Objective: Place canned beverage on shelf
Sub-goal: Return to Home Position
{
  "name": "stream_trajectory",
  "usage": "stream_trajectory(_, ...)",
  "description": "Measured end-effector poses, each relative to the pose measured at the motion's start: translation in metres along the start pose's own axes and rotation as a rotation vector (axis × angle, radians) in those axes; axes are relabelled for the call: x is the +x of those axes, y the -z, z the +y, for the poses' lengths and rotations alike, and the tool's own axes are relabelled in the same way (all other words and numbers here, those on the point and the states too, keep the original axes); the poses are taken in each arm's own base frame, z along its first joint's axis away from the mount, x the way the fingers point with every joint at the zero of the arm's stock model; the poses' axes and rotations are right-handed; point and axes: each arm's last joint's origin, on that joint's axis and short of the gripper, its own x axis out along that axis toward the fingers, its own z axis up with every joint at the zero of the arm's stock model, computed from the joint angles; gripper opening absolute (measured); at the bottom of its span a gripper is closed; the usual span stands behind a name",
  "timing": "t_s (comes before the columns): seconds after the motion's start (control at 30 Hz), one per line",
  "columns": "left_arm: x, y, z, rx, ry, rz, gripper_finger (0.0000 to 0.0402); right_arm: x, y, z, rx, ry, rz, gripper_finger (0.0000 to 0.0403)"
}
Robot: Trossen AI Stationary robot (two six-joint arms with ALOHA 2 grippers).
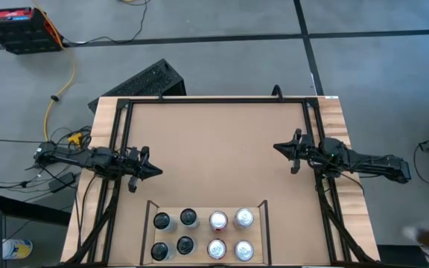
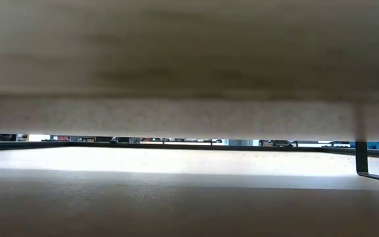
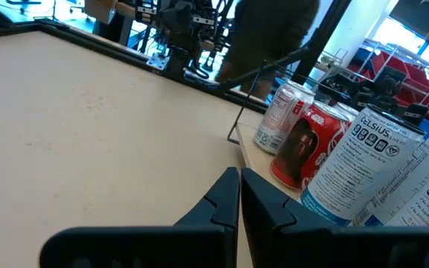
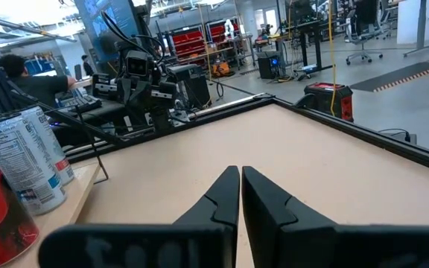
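Observation:
The shelf (image 1: 149, 232), a pale wood board with thin black end rails, lies at the table's near edge. Several cans stand upright on it in two rows: dark-topped ones (image 1: 161, 221) on the left, silver-topped ones (image 1: 218, 220) on the right. The left wrist view shows a white Celsius can (image 3: 360, 167), a red cola can (image 3: 307, 145) and a silver can (image 3: 280, 115). My left gripper (image 1: 157, 171) is shut and empty above the table, just beyond the shelf's far left corner. My right gripper (image 1: 276, 147) is shut and empty over the table's right half. The cans also show in the right wrist view (image 4: 22, 160).
A black frame (image 1: 214, 100) runs around the brown tabletop (image 1: 214, 149), whose middle lies bare between the two grippers. In the low view the shelf's pale board (image 2: 189, 118) fills the upper picture, with a black rail leg (image 2: 361, 158) at the right. A red box (image 1: 17, 26) and cables lie on the floor.

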Motion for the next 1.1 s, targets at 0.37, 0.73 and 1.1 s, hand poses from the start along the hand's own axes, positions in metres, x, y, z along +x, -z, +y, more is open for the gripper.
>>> stream_trajectory(0.37,0.0000,0.0000,0.0000,0.000,0.000,0.000,0.0000,0.0000,0.0000,0.0000,0.000,0.000,0.000,0.0043)
stream_trajectory(0.73,0.0000,0.0000,0.0000,0.000,0.000,0.000,0.0000,0.0000,0.0000,0.0000,0.000,0.000,0.000,0.0043)
stream_trajectory(1.1,-0.0003,0.0005,-0.0014,-0.001,0.016,0.004,0.0000,0.0000,0.0000,0.0000,0.000,0.000,0.000,0.0043)
